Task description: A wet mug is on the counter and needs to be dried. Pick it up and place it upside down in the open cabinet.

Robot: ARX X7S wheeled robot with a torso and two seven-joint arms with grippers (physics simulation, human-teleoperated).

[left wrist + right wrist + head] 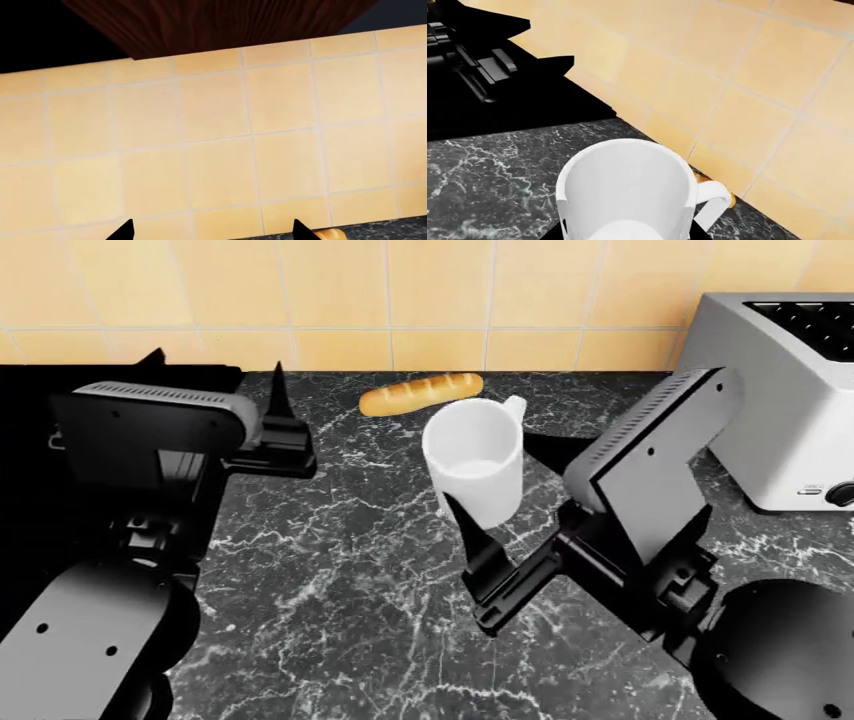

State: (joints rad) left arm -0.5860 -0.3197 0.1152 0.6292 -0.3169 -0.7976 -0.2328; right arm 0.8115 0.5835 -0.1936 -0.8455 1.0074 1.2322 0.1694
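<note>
Behind everything runs a wall of square, warm yellow-orange tiles [441, 290] with pale grout lines, lit evenly and without hard shadows. It meets the back edge of the dark grey-black marble counter [334, 580], whose surface is threaded with white veining. To the left, the marble gives way to a flat black stovetop [40, 390]. At the right end stands a boxy white toaster [787, 390] with dark slots on top and a small dial low on its front. Higher up the wall, the left wrist view catches the underside of a dark brown wooden cabinet [220, 25], its grain running lengthwise above the tiles.
</note>
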